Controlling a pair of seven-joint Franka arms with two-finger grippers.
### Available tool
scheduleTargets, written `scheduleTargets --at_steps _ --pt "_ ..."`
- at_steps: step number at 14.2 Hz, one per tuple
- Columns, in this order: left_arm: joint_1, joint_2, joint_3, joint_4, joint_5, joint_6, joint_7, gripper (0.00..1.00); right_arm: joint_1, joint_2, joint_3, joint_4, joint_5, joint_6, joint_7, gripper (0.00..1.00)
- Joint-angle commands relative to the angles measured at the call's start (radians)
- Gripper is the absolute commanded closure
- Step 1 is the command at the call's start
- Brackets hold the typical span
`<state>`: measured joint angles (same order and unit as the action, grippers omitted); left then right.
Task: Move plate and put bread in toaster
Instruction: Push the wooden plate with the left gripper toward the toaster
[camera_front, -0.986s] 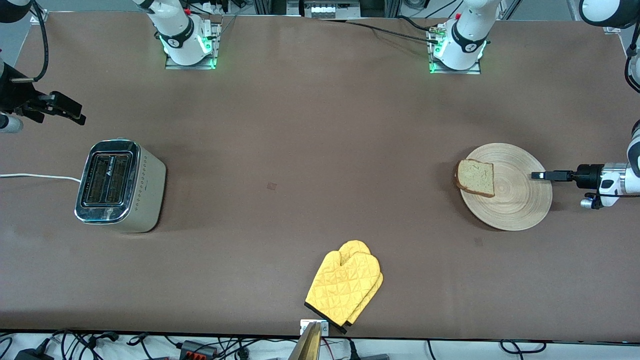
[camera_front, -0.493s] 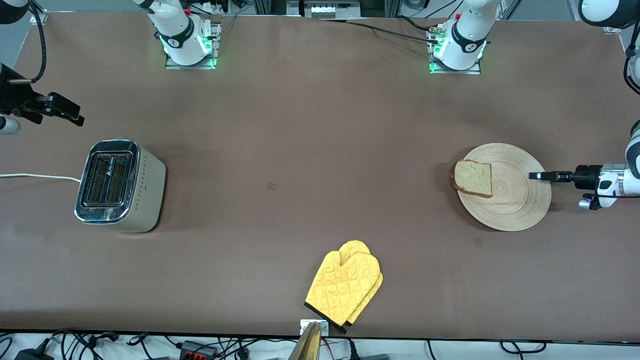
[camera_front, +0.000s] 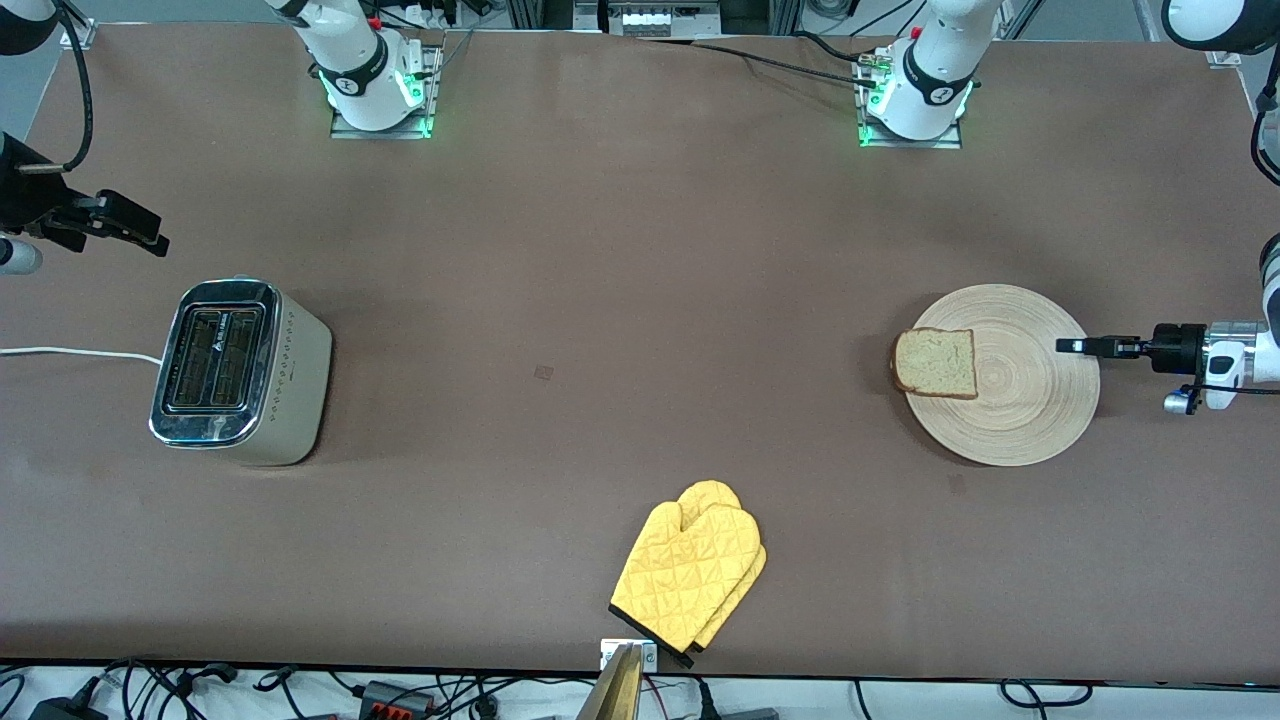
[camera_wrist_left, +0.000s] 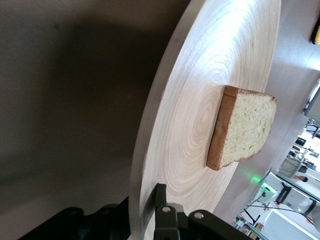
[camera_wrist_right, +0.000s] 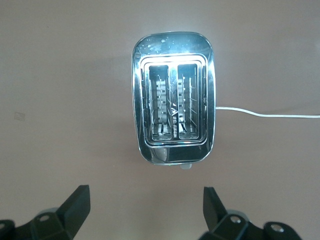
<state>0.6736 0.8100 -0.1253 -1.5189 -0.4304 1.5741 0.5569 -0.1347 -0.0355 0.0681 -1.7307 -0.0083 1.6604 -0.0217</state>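
Note:
The round wooden plate (camera_front: 1020, 400) lies toward the left arm's end of the table, with the bread (camera_front: 935, 363) on the part of it that faces the toaster. My left gripper (camera_front: 1072, 346) is shut on the plate's rim at the side away from the bread. In the left wrist view one finger (camera_wrist_left: 161, 196) presses on top of the plate (camera_wrist_left: 190, 125), the other is hidden under it, and the bread (camera_wrist_left: 242, 125) lies farther along. The toaster (camera_front: 240, 372) stands toward the right arm's end, slots up. My right gripper (camera_front: 140, 232) hangs open above the table beside it; its wrist view shows the toaster (camera_wrist_right: 172, 117) past the gripper (camera_wrist_right: 146, 196).
A yellow oven mitt (camera_front: 690, 575) lies near the table's front edge, midway along it. The toaster's white cord (camera_front: 70, 352) runs off the right arm's end of the table. Bare brown tabletop spans the stretch between toaster and plate.
My left gripper has shut on the plate's rim. The plate and bread have shifted slightly toward the right arm's end. The right gripper has barely moved.

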Motion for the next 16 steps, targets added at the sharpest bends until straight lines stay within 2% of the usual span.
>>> scheduleTargets --at_steps 1,7,10,12,16 --pt "-0.014 0.003 -0.011 0.006 -0.059 -0.055 0.000 0.99 -0.010 0.020 0.004 0.025 0.002 0.001 -0.001 0.00" --pt "-0.052 0.000 -0.083 0.003 -0.229 -0.184 -0.012 0.99 -0.011 0.069 0.004 0.060 0.004 -0.002 -0.014 0.00" --pt "-0.165 -0.002 -0.083 0.005 -0.298 -0.197 -0.038 0.99 -0.011 0.085 0.004 0.080 0.005 0.004 -0.012 0.00" --pt "-0.239 0.003 -0.083 0.008 -0.358 -0.186 -0.037 0.99 -0.006 0.138 0.004 0.118 0.007 -0.005 -0.014 0.00" --pt "-0.396 -0.006 -0.083 0.009 -0.488 -0.091 -0.107 0.99 0.001 0.167 0.012 0.131 0.007 0.004 -0.004 0.00"
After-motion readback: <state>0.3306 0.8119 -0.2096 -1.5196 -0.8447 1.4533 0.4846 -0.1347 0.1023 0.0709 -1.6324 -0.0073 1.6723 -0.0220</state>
